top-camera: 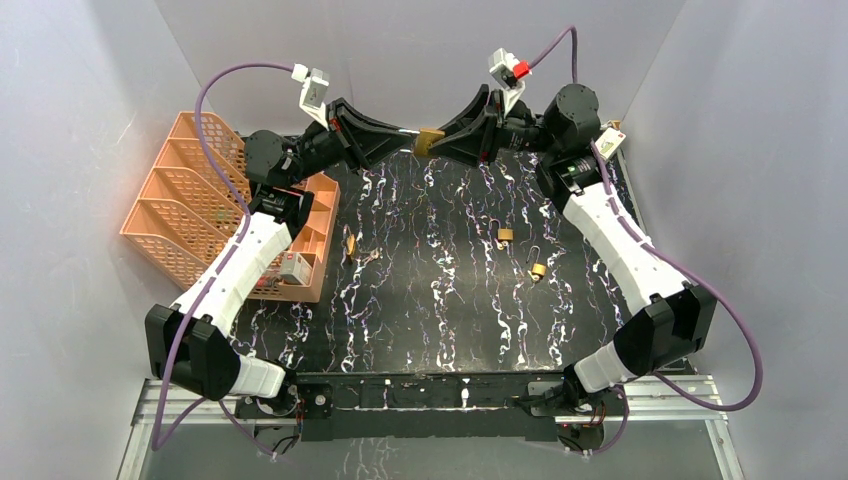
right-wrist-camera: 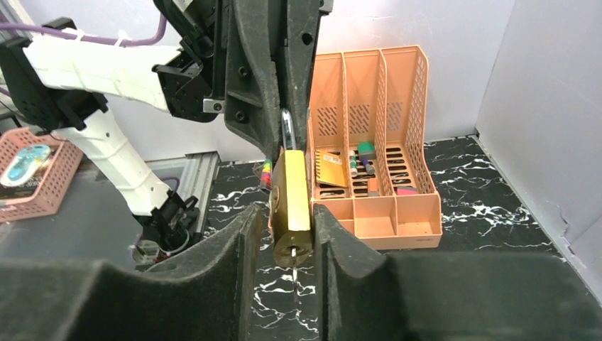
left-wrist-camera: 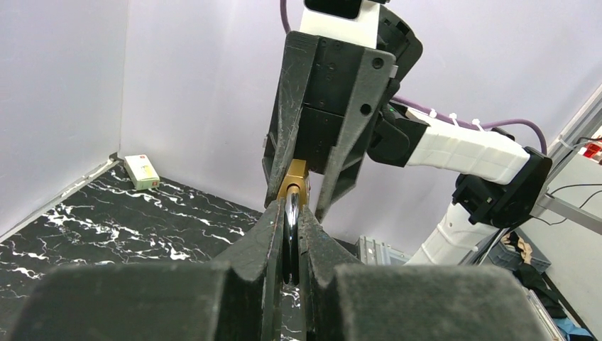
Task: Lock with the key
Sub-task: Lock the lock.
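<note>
Nearest on the black marbled counter (top-camera: pixel 440 310), a loose brass lock (top-camera: pixel 538 270) is lying right of centre with a second lock (top-camera: pixel 506 237) close behind it, and an orange organiser (top-camera: pixel 185 200) is sitting at the left edge. Farther back, above the counter's far edge, the padlock (top-camera: pixel 430 141) is hanging between the two arms. The left tool (left-wrist-camera: pixel 289 213) is clamping its shackle (left-wrist-camera: pixel 291 234), while the right tool (right-wrist-camera: pixel 287 217) is closing on the brass body from both sides, a thin metal stub (right-wrist-camera: pixel 294 268) sticking out of its end.
</note>
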### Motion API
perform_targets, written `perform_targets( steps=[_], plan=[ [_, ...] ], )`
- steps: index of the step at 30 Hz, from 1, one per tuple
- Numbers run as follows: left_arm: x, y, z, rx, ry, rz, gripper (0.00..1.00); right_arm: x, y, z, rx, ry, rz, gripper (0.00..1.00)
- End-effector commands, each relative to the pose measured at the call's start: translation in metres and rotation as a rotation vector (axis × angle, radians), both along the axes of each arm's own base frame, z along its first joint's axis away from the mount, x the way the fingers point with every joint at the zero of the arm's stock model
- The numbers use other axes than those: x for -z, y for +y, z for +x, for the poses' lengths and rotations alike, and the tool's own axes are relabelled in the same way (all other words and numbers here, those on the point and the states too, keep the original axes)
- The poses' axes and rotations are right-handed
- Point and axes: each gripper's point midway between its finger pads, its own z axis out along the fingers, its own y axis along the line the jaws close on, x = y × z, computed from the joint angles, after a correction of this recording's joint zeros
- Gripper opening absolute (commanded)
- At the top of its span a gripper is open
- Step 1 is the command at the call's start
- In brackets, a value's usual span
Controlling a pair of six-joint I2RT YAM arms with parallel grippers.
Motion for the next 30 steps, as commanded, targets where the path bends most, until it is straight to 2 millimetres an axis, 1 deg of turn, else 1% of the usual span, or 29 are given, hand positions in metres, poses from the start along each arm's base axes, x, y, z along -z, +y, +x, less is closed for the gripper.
perform_targets(
  steps=[1, 2, 3, 5, 8, 9, 10, 11, 12, 14, 15, 16, 19, 20, 21, 22, 23, 25, 30],
  plan=[
    [-0.042, 0.011, -0.02, -0.038, -0.143, -0.074, 0.0, -0.031, -0.002, -0.01, -0.039, -0.079, 0.039, 0.33],
    [-0.041, 0.011, -0.019, -0.038, -0.142, -0.077, 0.0, -0.031, -0.002, -0.011, -0.052, -0.073, 0.039, 0.28],
    [-0.042, 0.011, -0.019, -0.037, -0.141, -0.08, 0.0, -0.031, -0.001, -0.012, -0.063, -0.066, 0.039, 0.2],
    [-0.041, 0.011, -0.018, -0.038, -0.138, -0.082, 0.0, -0.034, -0.001, -0.012, -0.078, -0.046, 0.038, 0.0],
    [-0.039, 0.011, -0.018, -0.032, -0.126, -0.083, 0.0, -0.04, -0.003, -0.014, -0.091, -0.018, 0.044, 0.0],
    [-0.039, 0.011, -0.02, -0.025, -0.123, -0.08, 0.08, -0.041, -0.006, -0.015, -0.097, -0.012, 0.039, 0.0],
    [-0.038, 0.012, -0.022, -0.018, -0.118, -0.073, 0.3, -0.043, -0.01, -0.016, -0.102, -0.01, 0.03, 0.0],
    [-0.037, 0.014, -0.023, -0.013, -0.107, -0.061, 0.55, -0.044, -0.015, -0.016, -0.104, -0.005, 0.017, 0.0],
    [-0.036, 0.016, -0.023, -0.002, -0.085, -0.039, 0.7, -0.044, -0.021, -0.016, -0.111, -0.001, 0.0, 0.0],
    [-0.034, 0.021, -0.022, 0.02, -0.039, 0.033, 0.96, -0.041, -0.037, -0.017, -0.134, 0.011, -0.041, 0.0],
    [-0.033, 0.023, -0.02, 0.028, -0.012, 0.063, 0.98, -0.04, -0.044, -0.02, -0.156, 0.019, -0.063, 0.0],
    [-0.035, 0.026, -0.023, 0.055, -0.005, 0.089, 0.98, -0.038, -0.05, -0.022, -0.174, 0.037, -0.085, 0.0],
    [-0.032, 0.032, -0.029, 0.14, 0.02, 0.129, 0.97, -0.036, -0.056, -0.03, -0.193, 0.037, -0.109, 0.0],
    [-0.031, 0.032, -0.031, 0.172, 0.03, 0.144, 0.94, -0.035, -0.057, -0.03, -0.196, 0.038, -0.112, 0.0],
    [-0.029, 0.032, -0.033, 0.205, 0.047, 0.16, 0.88, -0.035, -0.057, -0.031, -0.203, 0.039, -0.115, 0.0],
    [-0.024, 0.03, -0.032, 0.244, 0.074, 0.178, 0.84, -0.034, -0.057, -0.03, -0.205, 0.05, -0.118, 0.0],
    [-0.022, 0.03, -0.035, 0.277, 0.095, 0.189, 0.82, -0.034, -0.056, -0.029, -0.209, 0.058, -0.12, 0.0],
    [-0.013, 0.025, -0.036, 0.342, 0.141, 0.207, 0.72, -0.032, -0.055, -0.027, -0.21, 0.069, -0.12, 0.0],
    [0.004, 0.01, -0.045, 0.423, 0.18, 0.232, 0.66, -0.034, -0.049, -0.031, -0.22, 0.063, -0.112, 0.0]
  ],
)
